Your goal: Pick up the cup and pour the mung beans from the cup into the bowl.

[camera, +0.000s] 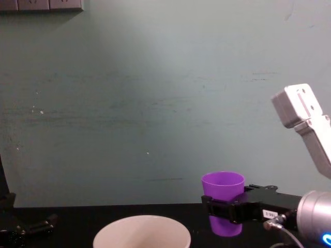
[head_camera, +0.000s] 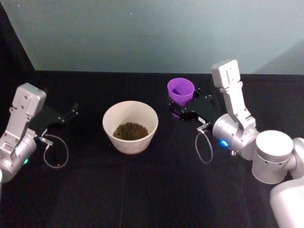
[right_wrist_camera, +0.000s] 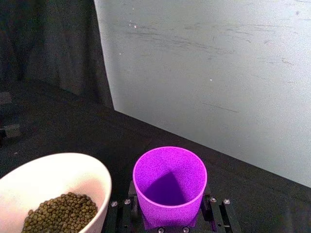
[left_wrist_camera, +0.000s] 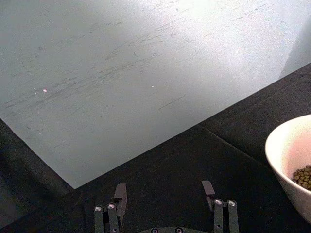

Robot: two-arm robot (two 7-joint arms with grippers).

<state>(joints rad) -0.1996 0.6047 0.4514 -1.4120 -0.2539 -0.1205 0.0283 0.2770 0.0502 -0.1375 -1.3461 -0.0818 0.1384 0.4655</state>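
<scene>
Against a pale green wall, the right gripper (camera: 223, 207) clamps mid-body the light, likely slippery, empty-looking purple plastic cup (camera: 223, 201), upright beside the cream bowl (head_camera: 130, 126) of mung beans (head_camera: 129, 131); the left gripper (left_wrist_camera: 165, 194) idles open.

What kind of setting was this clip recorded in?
Probably a lab or test bench, not a kitchen: a table draped in black cloth, a bare pale green wall behind, and just a cup and a bowl of beans laid out.

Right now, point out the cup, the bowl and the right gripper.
cup (head_camera: 181, 90), head view, inner wall below the rim.
bowl (head_camera: 129, 140), head view, outer front wall.
right gripper (camera: 217, 206), chest view, between the fingers clasping the cup.
</scene>
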